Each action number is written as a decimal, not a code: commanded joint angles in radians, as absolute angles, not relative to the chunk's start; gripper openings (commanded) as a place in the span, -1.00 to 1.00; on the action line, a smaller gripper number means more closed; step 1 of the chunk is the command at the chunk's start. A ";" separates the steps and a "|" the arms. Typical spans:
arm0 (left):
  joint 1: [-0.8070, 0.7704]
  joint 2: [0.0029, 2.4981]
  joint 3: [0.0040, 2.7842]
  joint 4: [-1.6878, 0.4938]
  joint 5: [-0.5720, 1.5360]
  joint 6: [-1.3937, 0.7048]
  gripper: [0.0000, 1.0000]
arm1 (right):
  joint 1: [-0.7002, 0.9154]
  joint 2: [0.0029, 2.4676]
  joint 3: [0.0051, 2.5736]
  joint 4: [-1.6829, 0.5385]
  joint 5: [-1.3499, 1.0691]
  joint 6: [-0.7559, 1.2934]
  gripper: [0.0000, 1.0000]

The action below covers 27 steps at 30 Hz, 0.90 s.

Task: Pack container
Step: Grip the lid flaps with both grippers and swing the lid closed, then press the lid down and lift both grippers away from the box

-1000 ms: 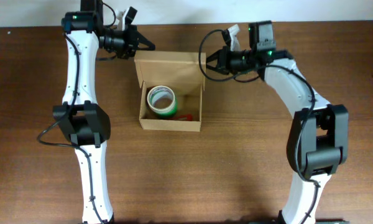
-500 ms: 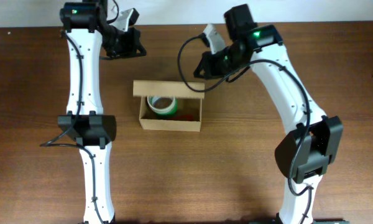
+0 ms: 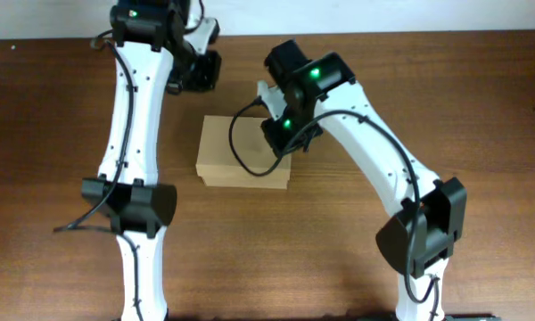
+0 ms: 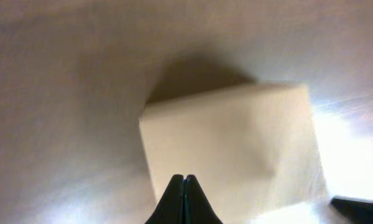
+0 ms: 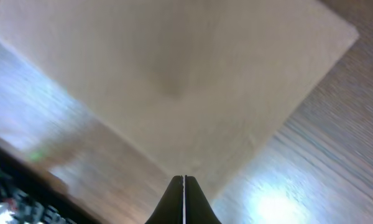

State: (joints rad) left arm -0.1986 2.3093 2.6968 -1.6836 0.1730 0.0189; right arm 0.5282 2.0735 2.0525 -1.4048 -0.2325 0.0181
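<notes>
Brown wood table (image 3: pixel 481 107), container (image 3: pixel 232 152) near its middle, shut.
Its lid (image 5: pixel 174 74) lay flat, plain tan card, w/ the long side running left-right in the overhead view. R gripper (image 5: pixel 184 182) was over the container's right part, fingers pressed tight together w/ nothing between them. Its tips pointed down at the lid near one edge; whether they touched the card couldn't be told. L gripper (image 4: pixel 184 182) was off the container, toward the table's back edge beyond the far-left corner. Its fingers were likewise closed tip to tip & empty, and the container filled much of its wrist view. Both wrist views were blurred.
</notes>
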 commanded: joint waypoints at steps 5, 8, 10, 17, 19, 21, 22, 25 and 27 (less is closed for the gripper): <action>-0.241 2.043 2.314 -1.687 0.044 0.016 -0.97 | 0.556 1.998 2.074 -1.444 -0.082 0.015 -0.92; -0.239 2.008 2.165 -1.682 0.044 0.016 -0.97 | 0.556 1.998 2.071 -1.436 -0.060 0.015 -0.92; -0.240 2.006 2.083 -1.666 0.049 0.016 -0.97 | 0.556 1.998 2.068 -1.428 -0.045 0.014 -0.92; -0.244 2.006 1.888 -1.513 0.130 0.038 -0.97 | 0.553 2.002 1.968 -1.328 -0.037 0.007 -0.92; -0.244 2.006 1.849 -1.475 0.143 0.039 -0.97 | 0.549 2.002 1.914 -1.300 -0.041 0.007 -0.93; -0.244 2.006 1.813 -1.449 0.142 0.039 -0.97 | 0.549 2.002 1.861 -1.270 -0.045 0.007 -0.92; -0.244 2.006 1.797 -1.437 0.142 0.039 -0.97 | 0.549 2.002 1.835 -1.254 -0.046 0.007 -0.92; -0.244 2.006 1.738 -1.394 0.142 0.039 -0.97 | 0.548 2.002 1.776 -1.209 -0.072 0.008 -0.92; -0.244 2.006 1.694 -1.361 0.142 0.039 -0.97 | 0.548 2.002 1.744 -1.180 -0.079 0.015 -0.92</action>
